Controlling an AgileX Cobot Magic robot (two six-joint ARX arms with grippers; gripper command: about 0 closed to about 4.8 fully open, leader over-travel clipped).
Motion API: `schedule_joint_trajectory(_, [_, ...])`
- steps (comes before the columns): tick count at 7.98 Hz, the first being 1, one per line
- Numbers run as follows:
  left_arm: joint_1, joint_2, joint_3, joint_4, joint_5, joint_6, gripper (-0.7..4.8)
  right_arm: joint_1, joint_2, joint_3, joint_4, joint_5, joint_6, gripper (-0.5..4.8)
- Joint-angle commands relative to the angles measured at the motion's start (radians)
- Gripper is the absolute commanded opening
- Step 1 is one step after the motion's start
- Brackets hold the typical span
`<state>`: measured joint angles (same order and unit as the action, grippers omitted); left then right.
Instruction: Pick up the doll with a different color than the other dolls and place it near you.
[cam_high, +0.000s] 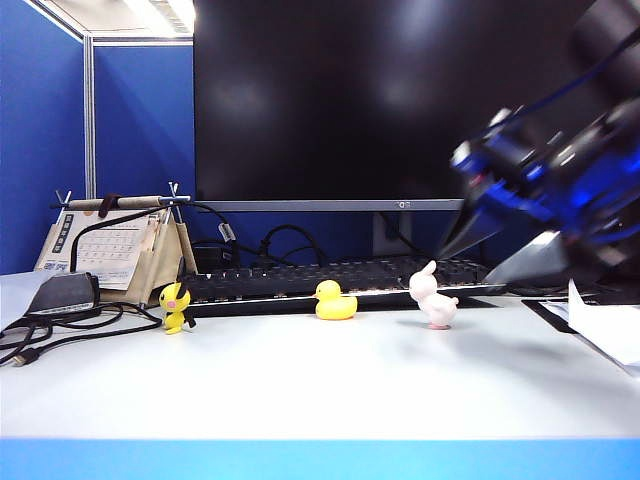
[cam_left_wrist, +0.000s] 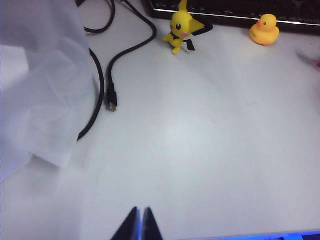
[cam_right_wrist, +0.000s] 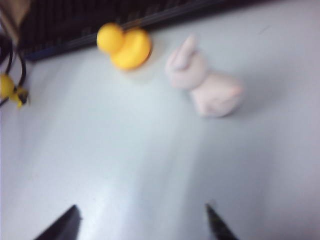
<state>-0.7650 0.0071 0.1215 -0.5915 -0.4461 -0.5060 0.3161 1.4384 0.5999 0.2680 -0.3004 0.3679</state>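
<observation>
A white desk (cam_high: 320, 385) stands before a dark monitor (cam_high: 390, 100) and keyboard (cam_high: 330, 280). Along the keyboard's front, left to right: yellow black-eared figure (cam_high: 175, 307), yellow duck (cam_high: 334, 301), white rabbit doll (cam_high: 433, 297). The left gripper (cam_left_wrist: 141, 223) hovers closed over bare desk; the right gripper (cam_right_wrist: 142, 222), blurred, hangs spread wide, short of the rabbit.

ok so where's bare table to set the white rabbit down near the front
Bare: the wide strip of table between the dolls and the blue front edge. Crowded: the back row, yellow figure, duck, white rabbit along the keyboard; cables far left, paper far right.
</observation>
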Motion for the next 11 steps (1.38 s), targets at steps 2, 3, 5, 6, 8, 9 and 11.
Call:
schedule_joint_trajectory(2, [-0.001,0.002,0.002,0.002,0.001,0.000,0.24,0.013,0.150,0.061,-0.005,-0.035,-0.002,4.02])
schedule_joint_trajectory(3, [-0.001,0.002,0.002,0.002,0.001,0.000,0.24,0.013,0.205,0.061,-0.012,-0.032,-0.001,4.02])
schedule_joint_trajectory(5, [-0.001,0.002,0.002,0.002,0.001,0.000,0.24,0.012,0.317,0.088,-0.001,0.010,-0.004,4.04])
schedule_joint_trajectory(6, [-0.001,0.002,0.002,0.002,0.001,0.000,0.24,0.010,0.335,0.104,-0.003,0.016,-0.009,4.14])
schedule_joint_trajectory(8, [-0.001,0.002,0.002,0.002,0.001,0.000,0.24,-0.036,0.333,0.140,-0.003,0.104,-0.010,4.34])
schedule_joint_trajectory(9, [-0.001,0.002,0.002,0.002,0.002,0.000,0.24,-0.055,0.333,0.171,-0.003,0.095,-0.017,4.34])
schedule_joint_trajectory(11, [-0.001,0.002,0.002,0.002,0.001,0.000,0.24,-0.055,0.335,0.235,-0.016,0.060,-0.029,4.34])
